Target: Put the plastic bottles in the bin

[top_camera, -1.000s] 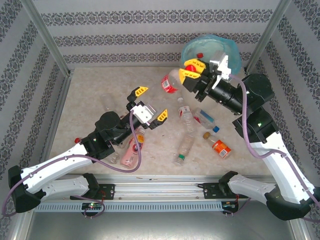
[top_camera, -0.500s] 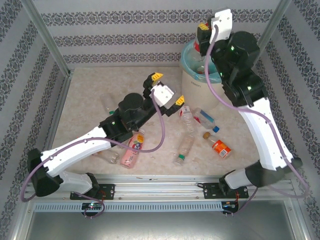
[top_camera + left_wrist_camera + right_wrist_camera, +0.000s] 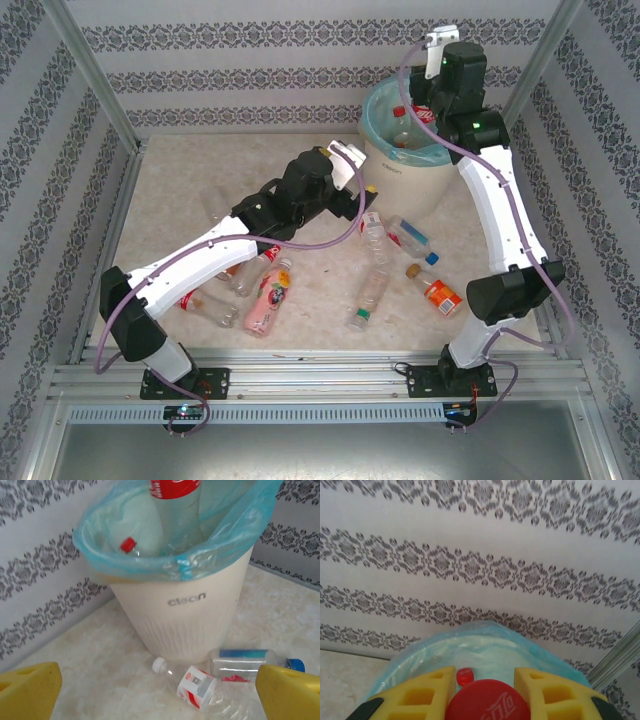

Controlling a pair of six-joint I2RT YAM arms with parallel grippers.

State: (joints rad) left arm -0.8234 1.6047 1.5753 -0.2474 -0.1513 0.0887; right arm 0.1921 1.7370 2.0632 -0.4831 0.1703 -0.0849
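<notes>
One clear red-capped plastic bottle point(image 3: 176, 505), clamped in right gripper point(image 3: 486, 685), now lifted over round off-white bin point(image 3: 200, 615), release-ready; left gripper point(image 3: 160, 692) jaws apart.

A partly rippled, matt off-white plastic bin point(image 3: 185, 615) carries a thin, glossy turquoise plastic liner bag point(image 3: 100, 545). Crinkled clear plastic bottles point(image 3: 197, 686) glint on the matt, marbled beige worktop point(image 3: 180, 200), edged by brushed metal rails point(image 3: 320, 365).

Brightly and evenly lit from above. Soft, faint shadows under the left arm point(image 3: 200, 265) on the pale table point(image 3: 180, 200). Sharp from overhead. Glossy highlights on the bag point(image 3: 125, 545). Close up, blurred yellow fingers point(image 3: 30, 690) and bottle point(image 3: 487, 702); slightly washed-out wallpaper point(image 3: 470, 565).
</notes>
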